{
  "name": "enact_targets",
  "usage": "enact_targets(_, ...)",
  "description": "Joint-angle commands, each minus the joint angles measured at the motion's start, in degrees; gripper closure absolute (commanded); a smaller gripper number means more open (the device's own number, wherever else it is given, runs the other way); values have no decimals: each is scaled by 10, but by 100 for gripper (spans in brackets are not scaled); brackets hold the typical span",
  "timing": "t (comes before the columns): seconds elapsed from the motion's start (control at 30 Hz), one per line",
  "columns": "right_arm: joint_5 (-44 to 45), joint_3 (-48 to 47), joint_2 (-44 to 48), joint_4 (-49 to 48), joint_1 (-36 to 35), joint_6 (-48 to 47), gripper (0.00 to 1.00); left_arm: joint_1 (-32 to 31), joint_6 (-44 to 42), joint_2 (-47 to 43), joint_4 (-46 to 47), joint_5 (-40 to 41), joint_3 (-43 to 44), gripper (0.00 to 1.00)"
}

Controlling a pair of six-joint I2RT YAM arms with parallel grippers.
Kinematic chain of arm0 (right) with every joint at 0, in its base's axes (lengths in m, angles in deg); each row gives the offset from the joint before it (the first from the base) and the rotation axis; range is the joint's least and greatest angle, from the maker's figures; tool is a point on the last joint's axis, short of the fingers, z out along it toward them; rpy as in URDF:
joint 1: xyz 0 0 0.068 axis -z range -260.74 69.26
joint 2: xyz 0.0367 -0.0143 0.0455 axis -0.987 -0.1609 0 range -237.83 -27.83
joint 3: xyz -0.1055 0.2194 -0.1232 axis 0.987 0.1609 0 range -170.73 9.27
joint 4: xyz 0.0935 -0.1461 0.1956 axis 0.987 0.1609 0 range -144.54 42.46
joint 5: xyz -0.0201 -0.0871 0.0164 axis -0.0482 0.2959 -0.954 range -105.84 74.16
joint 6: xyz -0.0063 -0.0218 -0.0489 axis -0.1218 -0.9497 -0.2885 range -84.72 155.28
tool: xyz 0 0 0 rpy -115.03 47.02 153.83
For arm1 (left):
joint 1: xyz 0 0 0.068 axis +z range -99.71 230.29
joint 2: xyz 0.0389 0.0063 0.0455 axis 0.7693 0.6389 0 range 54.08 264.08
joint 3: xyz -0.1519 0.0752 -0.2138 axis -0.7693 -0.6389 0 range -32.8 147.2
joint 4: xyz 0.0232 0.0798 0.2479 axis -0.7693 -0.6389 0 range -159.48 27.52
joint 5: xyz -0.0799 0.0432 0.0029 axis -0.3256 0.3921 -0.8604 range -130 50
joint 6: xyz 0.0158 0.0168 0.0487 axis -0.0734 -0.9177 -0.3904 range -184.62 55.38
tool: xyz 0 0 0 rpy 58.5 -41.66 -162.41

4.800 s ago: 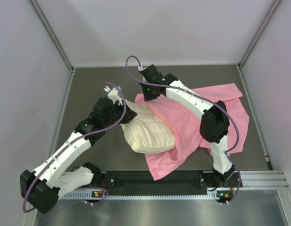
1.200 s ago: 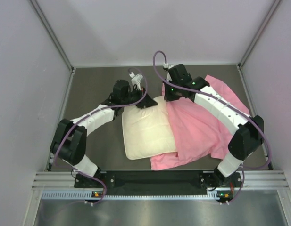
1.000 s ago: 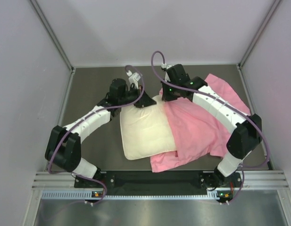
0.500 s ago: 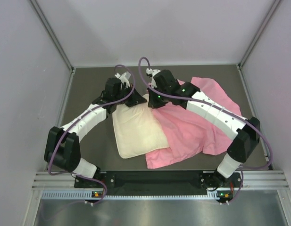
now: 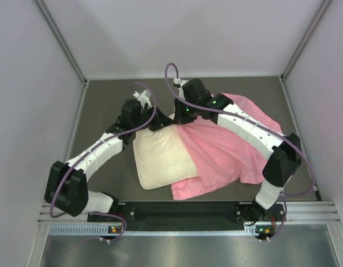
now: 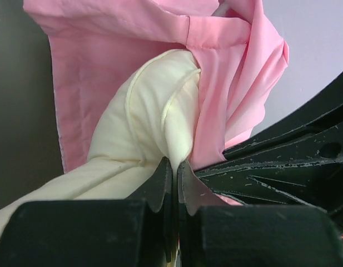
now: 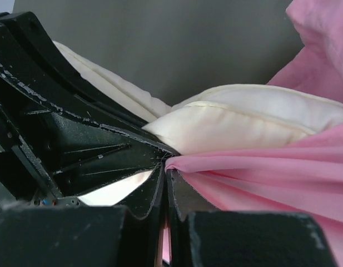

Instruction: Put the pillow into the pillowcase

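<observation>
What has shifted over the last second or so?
The left gripper and right gripper swung left, dragging the pillow and pillowcase with them; the pillow now lies skewed. Unchanged: left still pinches the pillow's far corner, right the pillowcase edge; pillow mostly uncovered.

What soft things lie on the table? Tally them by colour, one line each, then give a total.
Cream-white: 1, the pillow
Pink: 1, the pillowcase
Total: 2
</observation>
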Motion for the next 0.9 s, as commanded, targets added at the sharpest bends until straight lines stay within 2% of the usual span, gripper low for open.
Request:
enact_targets(0.0, -113, -36, -31, -101, -21, 38, 100, -37, 80, -50, 167, -65, 4, 100)
enact_targets(0.17, -219, -14, -17, -183, -24, 67, 100, -28, 78, -34, 160, -81, 2, 100)
enact_targets(0.23, -270, 7, -9, -227, -25, 81, 100, -13, 103, -25, 202, -115, -12, 100)
enact_targets(0.3, -295, 7, -4, -232, -25, 82, 100, -3, 119, -21, 231, -127, -19, 100)
enact_targets(0.4, -323, -5, -10, -233, -24, 88, 100, -3, 113, -30, 225, -124, -19, 100)
enact_targets(0.57, -397, 17, 0, -325, -30, 149, 100, 4, 119, -41, 238, -118, -26, 100)
enact_targets(0.67, -405, 21, 1, -338, -28, 155, 100, 13, 139, -41, 252, -127, -18, 100)
enact_targets(0.73, -410, 21, 0, -341, -28, 158, 100, 17, 143, -40, 246, -128, 2, 100)
enact_targets(0.87, -410, 29, 1, -344, -27, 160, 100, 23, 117, -43, 151, -82, 31, 100)
